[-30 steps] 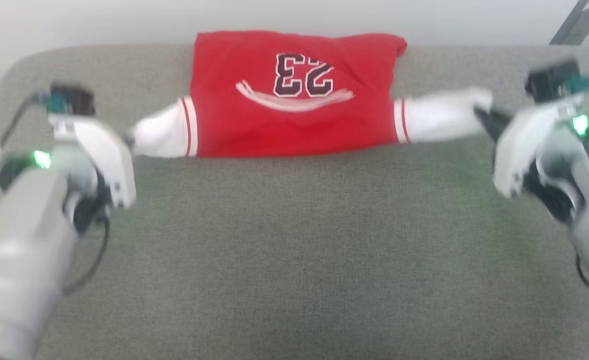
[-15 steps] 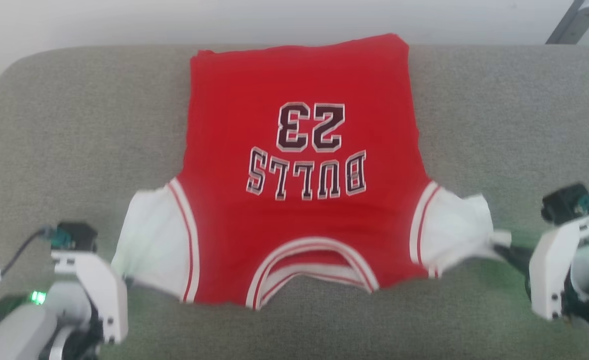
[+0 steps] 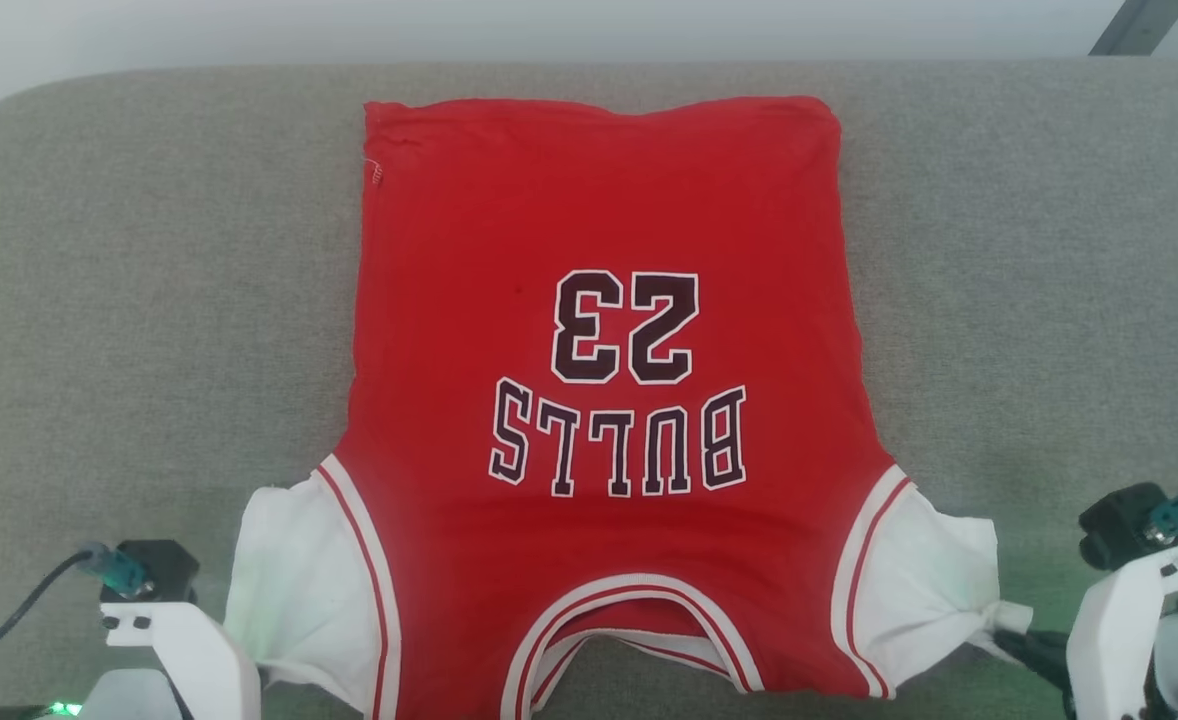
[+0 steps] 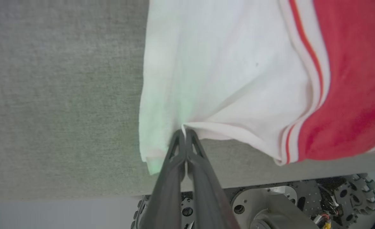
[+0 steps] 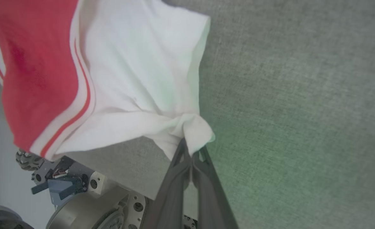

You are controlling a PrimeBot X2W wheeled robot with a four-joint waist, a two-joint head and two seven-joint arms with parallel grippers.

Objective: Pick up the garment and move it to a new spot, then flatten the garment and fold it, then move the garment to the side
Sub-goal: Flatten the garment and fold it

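Head view: the garment (image 3: pixel 599 220) lies spread face-up on the grey fabric-covered desk (image 3: pixel 149 300), about midway across it. Its hem is toward the far edge and its collar (image 3: pixel 629 588) toward the robot, so the dark "23" (image 3: pixel 624 325) and the "BULLS" lettering (image 3: pixel 619 435) read upside down. The red body looks fairly smooth, with a slight wave along the hem. Both white sleeves fan outward close to the desk's near edge.

Left wrist view has the left claw (image 4: pixel 184 132) pressed together on a fold at the lower edge of the left sleeve (image 4: pixel 213 63), and the cloth is drawn into creases radiating from the pinch. Right wrist view shows the right claw (image 5: pixel 191 152) clamped likewise on a bunched corner of the right sleeve (image 5: pixel 136 63), with a small tuft of white fabric poking past the fingertips.

Beyond the desk's edge in both wrist views sits the robot's base (image 4: pixel 270 203) with its small rollered wheels (image 4: pixel 362 190). A green glow tints the cloth and desk beside each claw.
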